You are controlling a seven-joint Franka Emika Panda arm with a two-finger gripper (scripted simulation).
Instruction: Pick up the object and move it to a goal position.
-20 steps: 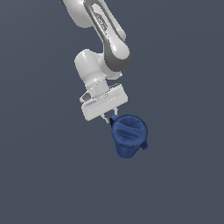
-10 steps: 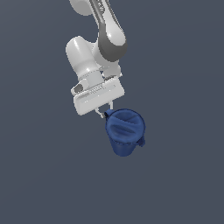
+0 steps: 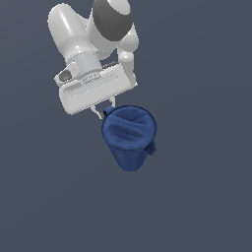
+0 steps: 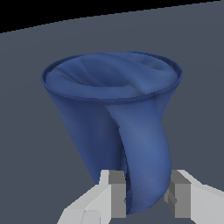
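Wrist view gives the clear look: the gripper (image 4: 146,194) has both fingers (image 4: 114,192) clamped on the curved handle (image 4: 144,153) of the dark blue pitcher (image 4: 109,118), pads pressed on either side of it. The exterior view shows the fingers reaching from the white hand to the handle, with the pitcher (image 3: 129,138) hanging just below the gripper (image 3: 104,111), lid facing the camera, body tapering away. Behind it is a plain grey-blue surface (image 3: 206,197); in the wrist view its far edge meets black.
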